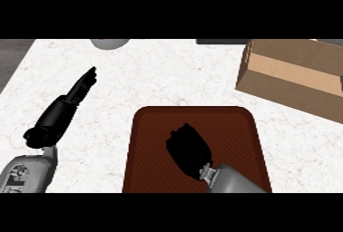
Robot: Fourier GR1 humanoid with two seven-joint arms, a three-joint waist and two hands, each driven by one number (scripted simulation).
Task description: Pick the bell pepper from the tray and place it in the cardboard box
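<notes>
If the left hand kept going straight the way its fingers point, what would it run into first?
The left hand points up and slightly right across bare counter. The first thing on that line looks like the grey round object at the counter's far edge, though depth is hard to judge.

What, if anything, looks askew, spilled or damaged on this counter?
Only the brown cardboard box sits skewed to the straight dark red-brown tray. The right hand covers the tray's middle; no bell pepper shows. Nothing looks spilled or damaged.
</notes>
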